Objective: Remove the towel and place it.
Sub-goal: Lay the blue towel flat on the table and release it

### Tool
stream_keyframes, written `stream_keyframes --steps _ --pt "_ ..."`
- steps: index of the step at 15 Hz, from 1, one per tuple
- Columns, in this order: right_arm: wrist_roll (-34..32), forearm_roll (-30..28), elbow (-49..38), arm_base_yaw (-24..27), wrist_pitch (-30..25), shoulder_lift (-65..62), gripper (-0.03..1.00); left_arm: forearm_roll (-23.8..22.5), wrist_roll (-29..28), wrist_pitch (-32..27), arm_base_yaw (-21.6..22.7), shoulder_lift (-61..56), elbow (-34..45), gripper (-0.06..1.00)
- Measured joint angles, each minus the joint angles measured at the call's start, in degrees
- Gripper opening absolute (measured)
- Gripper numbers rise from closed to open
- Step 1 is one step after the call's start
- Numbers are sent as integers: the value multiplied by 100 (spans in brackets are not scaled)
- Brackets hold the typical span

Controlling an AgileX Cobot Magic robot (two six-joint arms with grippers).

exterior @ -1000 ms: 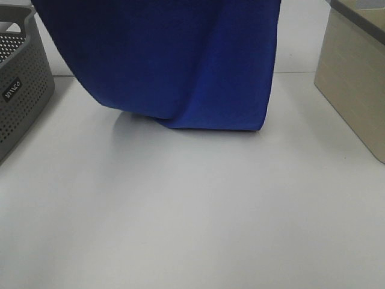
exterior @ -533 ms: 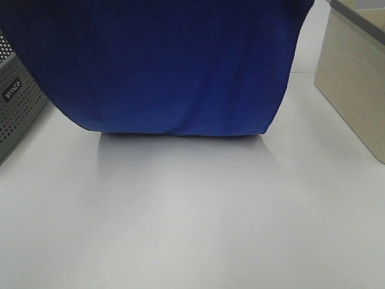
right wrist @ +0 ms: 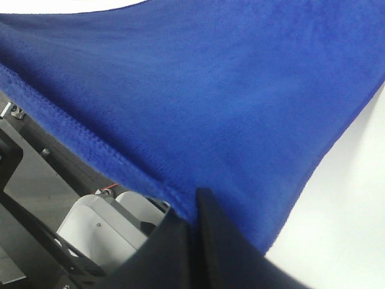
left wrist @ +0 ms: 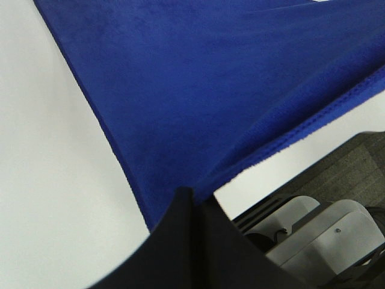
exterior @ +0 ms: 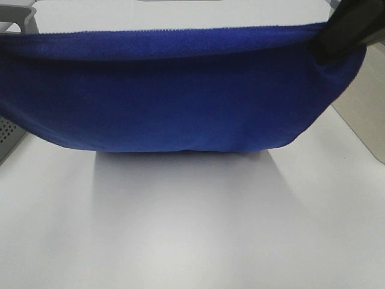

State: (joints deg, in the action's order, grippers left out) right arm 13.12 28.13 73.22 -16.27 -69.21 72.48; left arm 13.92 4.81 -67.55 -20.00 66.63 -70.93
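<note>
Across the middle of the white counter (exterior: 192, 229), from its left edge almost to its right edge, hangs the deep royal-blue plush rectangular towel (exterior: 180, 90), held up by its two upper corners. Its stitched top hem runs nearly level, parallel to the far edge. The cloth below bellies down in a broad curve, with a soft shadow on the counter just in front of it. Whether the lowest fold touches the counter or hangs just clear of it cannot be told.

At the right end, the black right fingers (right wrist: 216, 241) are pressed together on the towel's hemmed corner; the high view shows them as a dark shape (exterior: 346, 30) biting the cloth near the far right corner of the counter. At the left end, the black left fingers (left wrist: 174, 241) are likewise clamped on the towel's corner, with the hem leading away from them and bare counter beneath. That corner lies past the left border of the high view.

Half hidden behind the towel, a grey perforated plastic basket (exterior: 7, 129) stands at the left edge of the counter. A beige rectangular box (exterior: 367, 114) stands at the right edge, behind the towel's raised right end. Both wrist views show pale machine housings and dark floor beyond the counter.
</note>
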Motion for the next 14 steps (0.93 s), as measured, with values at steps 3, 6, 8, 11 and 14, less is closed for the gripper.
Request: stream_keyframes --steps 3,6,8,11,14 --pt "-29 52 -705 0 11 -338 1 344 6 6 0 -183 521 0" --pt "-29 29 -1432 0 17 -567 1 773 178 23 0 -195 1243 0" --pt "-74 97 -1856 0 23 -602 1 997 229 29 0 -195 1742 0" --pt "-92 138 -2521 0 23 -602 1 1387 361 46 0 -178 2418 0" --pt "-92 183 -3151 0 23 -607 1 1765 670 46 0 109 2991 0"
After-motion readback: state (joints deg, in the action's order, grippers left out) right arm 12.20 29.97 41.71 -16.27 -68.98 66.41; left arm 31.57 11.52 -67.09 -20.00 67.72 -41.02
